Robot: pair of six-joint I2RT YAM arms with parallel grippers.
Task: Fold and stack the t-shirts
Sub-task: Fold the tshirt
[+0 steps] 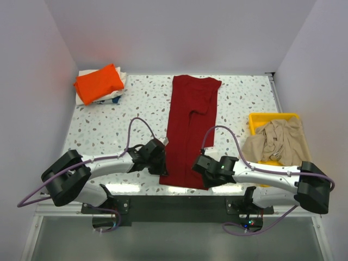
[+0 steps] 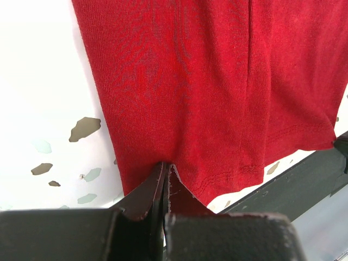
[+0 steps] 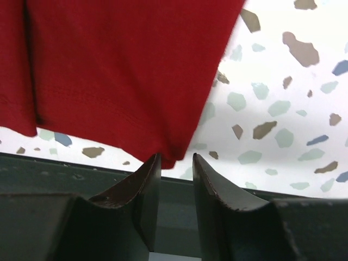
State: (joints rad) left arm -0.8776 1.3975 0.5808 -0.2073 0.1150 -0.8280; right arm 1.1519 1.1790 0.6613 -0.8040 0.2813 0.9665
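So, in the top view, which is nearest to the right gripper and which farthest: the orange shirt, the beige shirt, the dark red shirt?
1. dark red shirt, at the right gripper, centre.
2. beige shirt, on the right.
3. orange shirt, far left corner.

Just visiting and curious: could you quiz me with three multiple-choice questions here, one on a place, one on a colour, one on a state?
1. The beige shirt lies: A on the yellow tray; B at far left; C in the middle.
2. The top shirt at far left is: A blue; B orange; C green.
3. The left gripper is: A wide open; B holding the tray; C shut on the red shirt.
Answers: A, it spills over the tray; B, bright orange; C, its fingers pinch the hem.
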